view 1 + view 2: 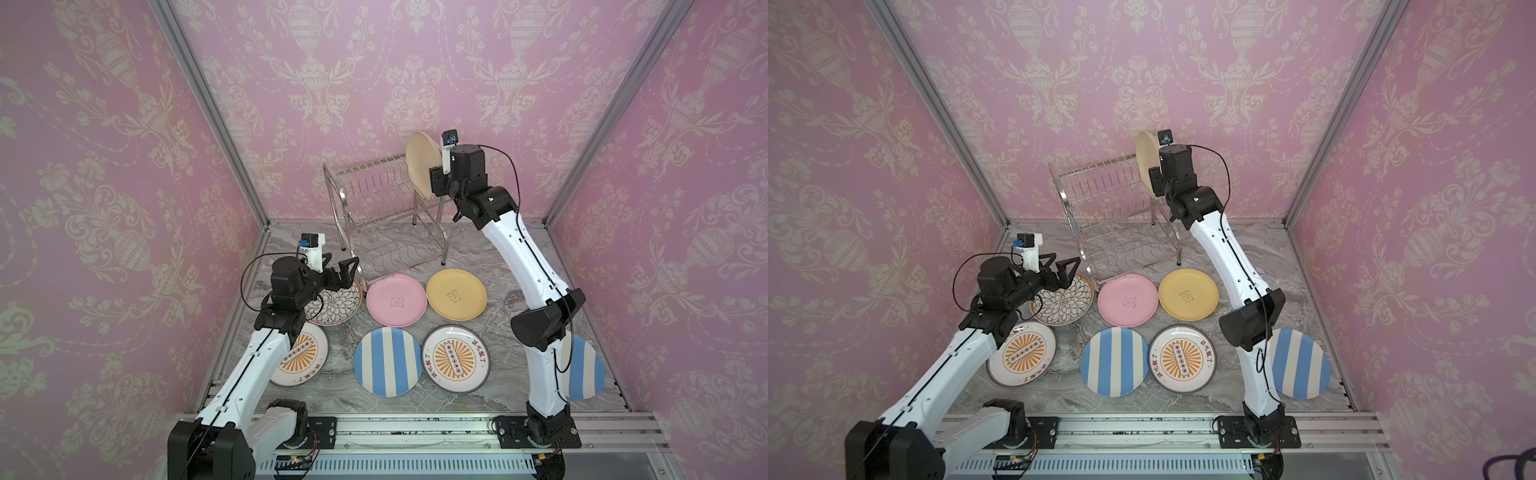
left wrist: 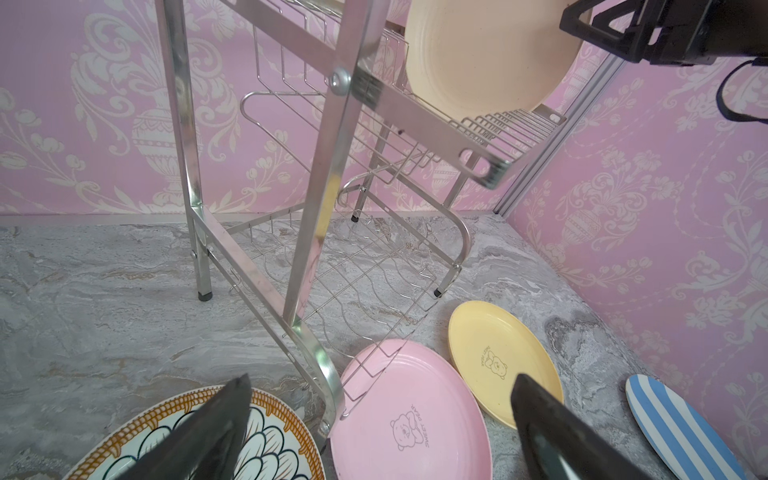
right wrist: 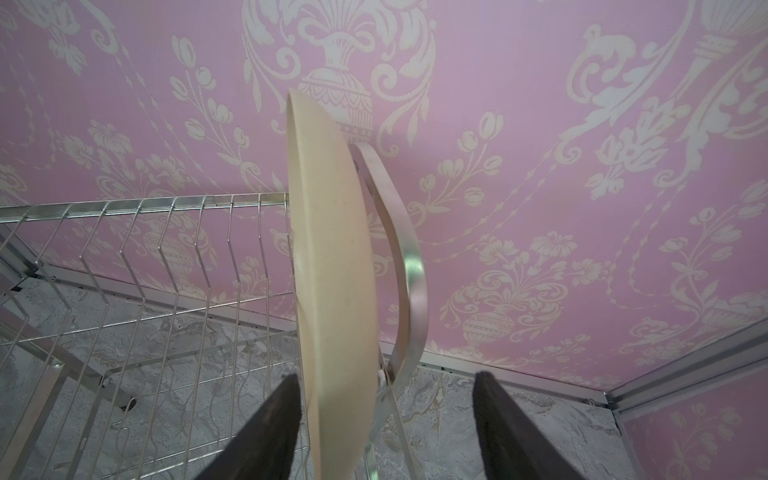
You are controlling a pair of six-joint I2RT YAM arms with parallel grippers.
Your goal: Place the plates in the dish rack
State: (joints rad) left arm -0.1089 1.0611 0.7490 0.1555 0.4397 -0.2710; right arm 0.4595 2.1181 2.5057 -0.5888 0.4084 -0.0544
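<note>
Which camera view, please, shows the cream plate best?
The left wrist view: the cream plate shows its broad face, standing in the dish rack. The right wrist view sees it edge-on; in both top views the right arm covers part of it.

Cream plate (image 1: 422, 166); silver rack (image 2: 326, 187); pink plate (image 1: 396, 300); yellow plate (image 1: 456, 294).

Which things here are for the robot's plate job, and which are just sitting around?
For the job: dish rack, cream plate already standing in it, pink plate, yellow plate, petal plate, middle striped plate, right striped plate, middle sunburst plate, left sunburst plate.
Just there: marble tabletop, pink wallpaper, metal rail.
</note>
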